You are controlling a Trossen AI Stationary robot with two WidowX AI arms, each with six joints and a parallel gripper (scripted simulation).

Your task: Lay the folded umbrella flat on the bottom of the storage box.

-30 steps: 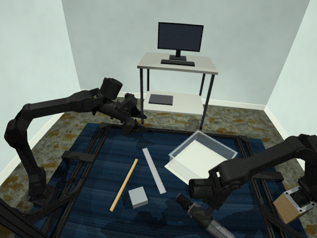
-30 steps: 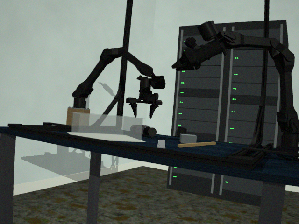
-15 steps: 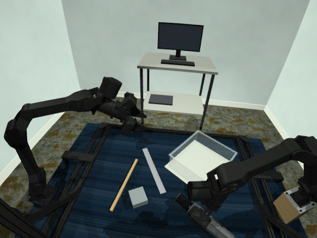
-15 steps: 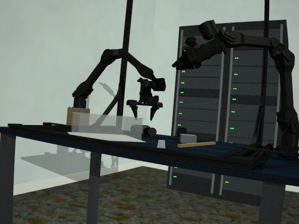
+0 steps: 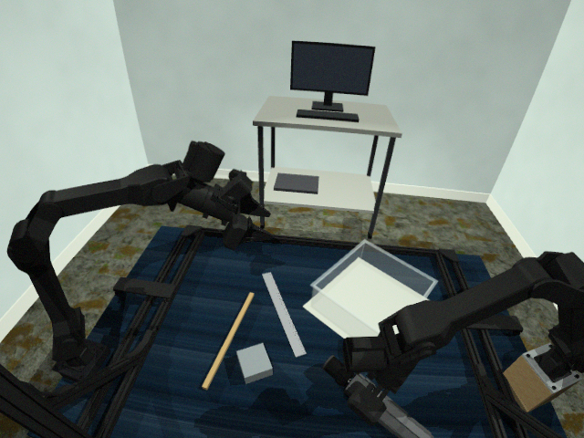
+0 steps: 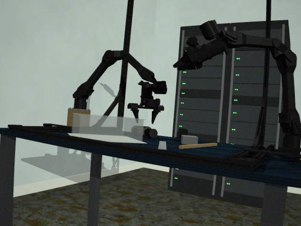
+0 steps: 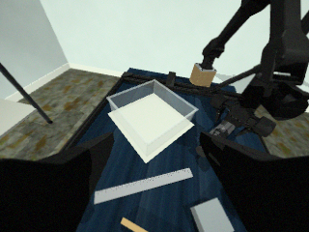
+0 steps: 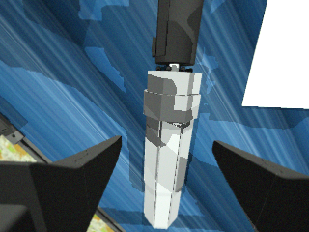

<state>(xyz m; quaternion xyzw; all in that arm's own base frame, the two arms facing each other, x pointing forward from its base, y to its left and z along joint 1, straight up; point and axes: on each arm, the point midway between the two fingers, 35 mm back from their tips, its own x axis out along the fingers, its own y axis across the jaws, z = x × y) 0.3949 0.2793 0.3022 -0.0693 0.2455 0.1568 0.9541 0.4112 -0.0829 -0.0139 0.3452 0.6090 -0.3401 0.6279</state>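
Observation:
The folded umbrella (image 5: 387, 405) is grey with a dark handle and lies flat on the blue mat at the front, outside the box. It also shows in the right wrist view (image 8: 171, 145) and in the exterior view (image 6: 145, 131). The clear storage box (image 5: 372, 289) with a white bottom stands at the mat's right rear and is empty; it also shows in the left wrist view (image 7: 152, 116). My right gripper (image 8: 167, 142) is open and hangs above the umbrella with a finger on each side, not touching it (image 6: 145, 116). My left gripper (image 5: 249, 221) (image 6: 181, 64) is open and empty, high in the air over the mat's far edge.
A grey ruler (image 5: 284, 313), a wooden stick (image 5: 228, 340) and a grey block (image 5: 254, 361) lie on the mat left of the umbrella. Black frame rails (image 5: 155, 287) run round the mat. A desk with a monitor (image 5: 329, 113) stands behind the table.

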